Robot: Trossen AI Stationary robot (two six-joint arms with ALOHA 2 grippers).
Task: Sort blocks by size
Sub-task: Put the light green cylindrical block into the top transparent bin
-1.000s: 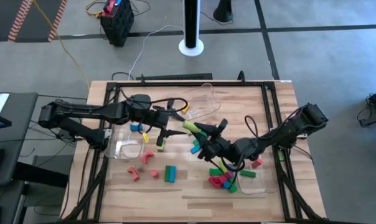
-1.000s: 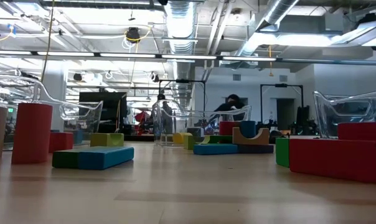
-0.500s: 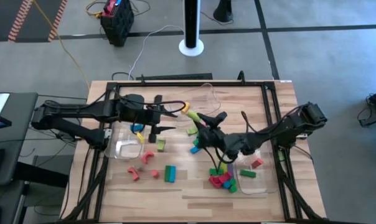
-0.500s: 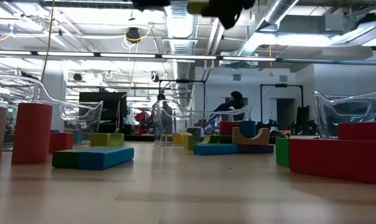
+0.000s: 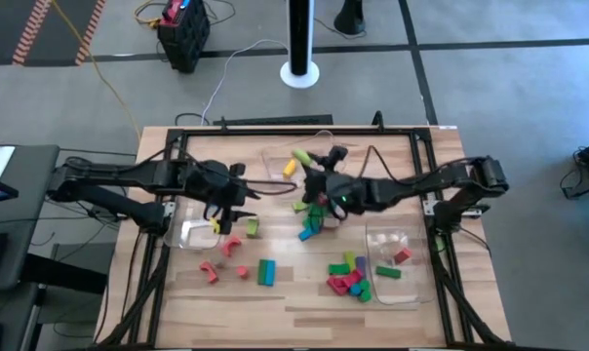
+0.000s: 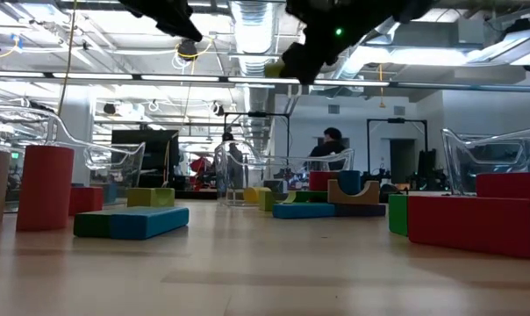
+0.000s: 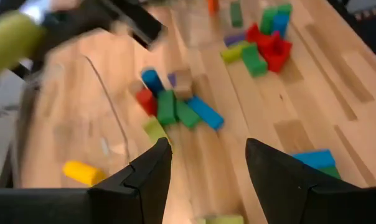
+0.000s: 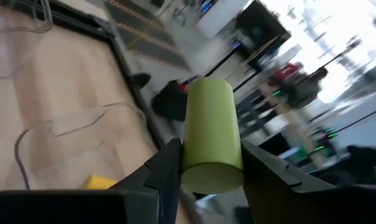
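moved: right gripper (image 5: 304, 164) has carried the lime cylinder (image 8: 211, 134) to above the far clear bin (image 5: 275, 161)
right grip: clamped on cylinder
left gripper (image 7: 206, 168): spread, empty, near bin (image 5: 192, 229)

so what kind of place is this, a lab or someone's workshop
Most likely a robotics lab in an open industrial hall: exposed ceiling ducts and strip lights overhead, a concrete floor with trailing cables, and a framed wooden table where two arms sort toy blocks.

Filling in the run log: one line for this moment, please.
right gripper: shut on light green cylinder, above far clear bin | left gripper: open, empty, by left clear bin
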